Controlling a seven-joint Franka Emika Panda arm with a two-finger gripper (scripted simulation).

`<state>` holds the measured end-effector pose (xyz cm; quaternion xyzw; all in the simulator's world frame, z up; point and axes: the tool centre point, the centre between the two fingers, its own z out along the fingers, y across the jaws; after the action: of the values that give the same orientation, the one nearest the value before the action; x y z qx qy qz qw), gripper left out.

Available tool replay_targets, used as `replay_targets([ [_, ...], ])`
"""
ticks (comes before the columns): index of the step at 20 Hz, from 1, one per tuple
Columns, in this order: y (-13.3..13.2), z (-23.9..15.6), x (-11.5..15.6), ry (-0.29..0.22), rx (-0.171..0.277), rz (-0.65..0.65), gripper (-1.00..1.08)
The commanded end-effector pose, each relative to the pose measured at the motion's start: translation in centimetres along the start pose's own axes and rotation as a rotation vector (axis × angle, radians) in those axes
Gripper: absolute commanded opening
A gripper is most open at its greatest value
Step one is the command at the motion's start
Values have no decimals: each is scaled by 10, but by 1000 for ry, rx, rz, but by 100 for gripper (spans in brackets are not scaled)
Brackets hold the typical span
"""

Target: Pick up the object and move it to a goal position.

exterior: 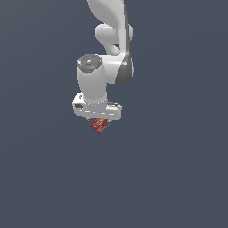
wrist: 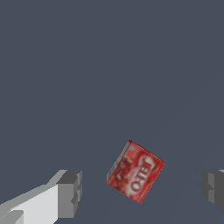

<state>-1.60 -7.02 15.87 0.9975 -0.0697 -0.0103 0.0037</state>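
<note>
In the wrist view, the gripper (wrist: pixel 140 188) straddles the red block (wrist: pixel 135 171) untouched.

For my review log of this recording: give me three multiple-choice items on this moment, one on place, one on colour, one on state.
1. In the wrist view the box lies
A. between the two fingers
B. outside both fingers
C. on top of a finger

2. The box is
A. blue
B. red
C. green

3. The gripper is
A. shut on the box
B. shut on nothing
C. open

Answers:
1 A, a finger shows on each side of it.
2 B, its faces are red with whitish marks.
3 C, gaps separate both fingers from the box.
</note>
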Motion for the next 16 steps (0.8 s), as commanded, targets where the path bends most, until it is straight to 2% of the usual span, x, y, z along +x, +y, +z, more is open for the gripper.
replay_targets([
  [1, 1, 8, -4, 1, 3, 40, 100],
  [16, 17, 76, -48, 12, 16, 431, 100],
])
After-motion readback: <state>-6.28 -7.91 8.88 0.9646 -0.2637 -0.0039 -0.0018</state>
